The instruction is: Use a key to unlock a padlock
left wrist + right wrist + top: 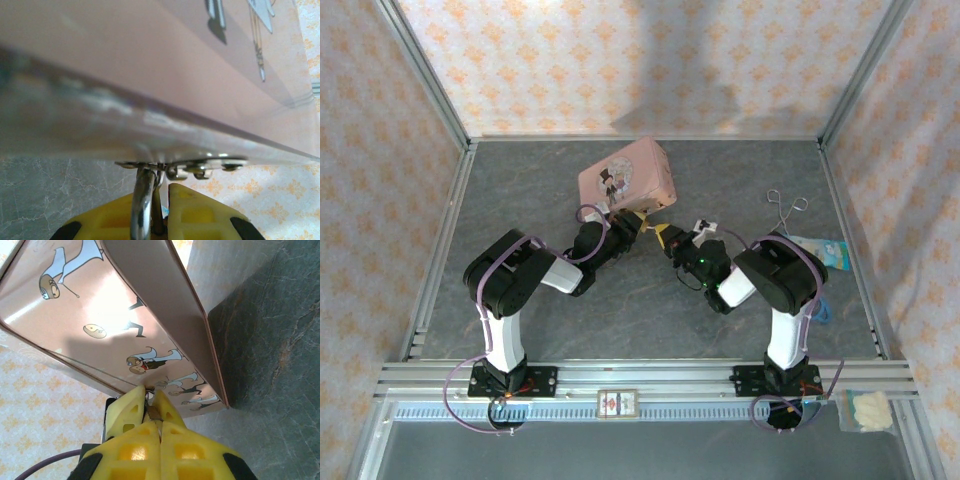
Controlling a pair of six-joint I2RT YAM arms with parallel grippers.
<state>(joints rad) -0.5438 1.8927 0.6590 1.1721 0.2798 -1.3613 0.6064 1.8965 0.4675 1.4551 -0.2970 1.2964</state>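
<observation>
- Silvery and curved, the shackle of the padlock [141, 200] rises from between the yellow fingers [200, 215] of the left hand [154, 210]. It runs up to the small metal latch [200, 167] on the lower edge of the pink tin [150, 60].
- Most of the padlock's body is hidden between those fingers, so only the shackle can be made out clearly.
- Left hand: the gap is narrow, and the fingers pinch the padlock from both sides. The tips stop just under the tin's edge.
- In the top view the left hand [638, 222] sits at the near corner of the pink tin [625, 175], which lies on the grey counter [520, 200]. The right hand [667, 237] faces it from the other side, and the two sets of yellow tips are just beside each other.
- Right hand [149, 395]: the fingers [130, 410] are pressed together along their whole length, with no gap between them. The tips stop short of the pink tin [100, 315], facing the left hand's fingers.
- A small brownish bit of the padlock's body shows between the left fingers, just beyond the right tips.
</observation>
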